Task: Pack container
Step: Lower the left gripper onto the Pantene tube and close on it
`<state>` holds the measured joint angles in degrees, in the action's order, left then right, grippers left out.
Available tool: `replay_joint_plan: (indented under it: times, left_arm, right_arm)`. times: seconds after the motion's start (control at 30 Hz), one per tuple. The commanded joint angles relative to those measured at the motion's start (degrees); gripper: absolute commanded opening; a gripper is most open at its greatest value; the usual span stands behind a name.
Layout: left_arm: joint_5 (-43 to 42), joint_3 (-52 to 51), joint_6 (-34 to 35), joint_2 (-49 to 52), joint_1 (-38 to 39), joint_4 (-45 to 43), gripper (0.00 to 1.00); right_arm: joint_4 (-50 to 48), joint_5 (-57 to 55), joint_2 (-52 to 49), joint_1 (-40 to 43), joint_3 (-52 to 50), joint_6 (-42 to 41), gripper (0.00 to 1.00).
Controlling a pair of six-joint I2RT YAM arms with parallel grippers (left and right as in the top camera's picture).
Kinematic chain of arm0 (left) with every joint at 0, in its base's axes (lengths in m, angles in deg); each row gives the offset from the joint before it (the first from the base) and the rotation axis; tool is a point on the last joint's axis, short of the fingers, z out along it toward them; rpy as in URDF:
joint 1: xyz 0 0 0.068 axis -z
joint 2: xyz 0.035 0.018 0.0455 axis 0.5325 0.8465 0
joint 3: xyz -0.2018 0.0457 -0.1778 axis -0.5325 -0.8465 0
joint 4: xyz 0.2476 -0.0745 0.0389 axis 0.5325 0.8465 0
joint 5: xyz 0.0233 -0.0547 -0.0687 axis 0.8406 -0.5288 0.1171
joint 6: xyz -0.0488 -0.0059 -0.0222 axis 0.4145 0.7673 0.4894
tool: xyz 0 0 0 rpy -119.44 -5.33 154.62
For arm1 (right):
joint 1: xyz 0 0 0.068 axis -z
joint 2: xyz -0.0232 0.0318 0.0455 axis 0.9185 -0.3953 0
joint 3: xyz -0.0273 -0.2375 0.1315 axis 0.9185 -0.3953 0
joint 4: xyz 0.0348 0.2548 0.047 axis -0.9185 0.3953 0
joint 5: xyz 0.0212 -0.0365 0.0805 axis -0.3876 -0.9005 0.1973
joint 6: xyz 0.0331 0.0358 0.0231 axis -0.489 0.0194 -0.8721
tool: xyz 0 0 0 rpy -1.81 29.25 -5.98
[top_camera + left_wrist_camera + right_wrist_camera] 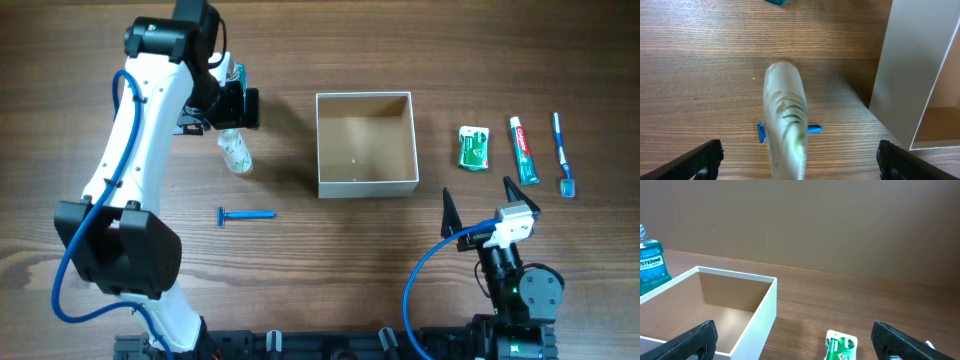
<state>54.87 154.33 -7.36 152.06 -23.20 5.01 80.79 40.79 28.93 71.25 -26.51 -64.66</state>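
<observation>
Wood-grain table (300, 260) | plain brown wall (840, 220) behind | container (367, 186) mid-table

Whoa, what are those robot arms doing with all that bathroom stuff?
The left gripper is open over a pale bottle standing on the table, not gripping it. The container has nothing inside. The right gripper sits open near the toothpaste and toothbrush. Nothing is packed yet.

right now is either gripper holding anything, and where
Nothing is held. The left gripper is open, fingers clear of the white bottle; the right gripper is open and empty.
</observation>
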Motion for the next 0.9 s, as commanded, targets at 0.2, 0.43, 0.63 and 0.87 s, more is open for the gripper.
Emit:
replay_joint_plan:
  times: [0.2,0.43,0.63,0.87]
  left_arm:
    - [4.17,0.79,0.57,0.87,0.83,0.11,0.98]
    - [3.91,0.79,0.44,2.08,0.83,0.85,0.93]
    - [3.76,0.79,0.42,2.91,0.9,1.11,0.89]
    - [3.74,0.79,0.42,2.91,0.9,1.11,0.62]
  right_arm:
    - [-0.2,-0.7,0.31,0.09,-0.07,-0.44,1.0]
    - [-0.2,-0.7,0.31,0.09,-0.07,-0.44,1.0]
    - [-0.2,-0.7,0.31,0.09,-0.07,-0.46,1.0]
    - [-0.2,-0.7,0.31,0.09,-0.07,-0.42,1.0]
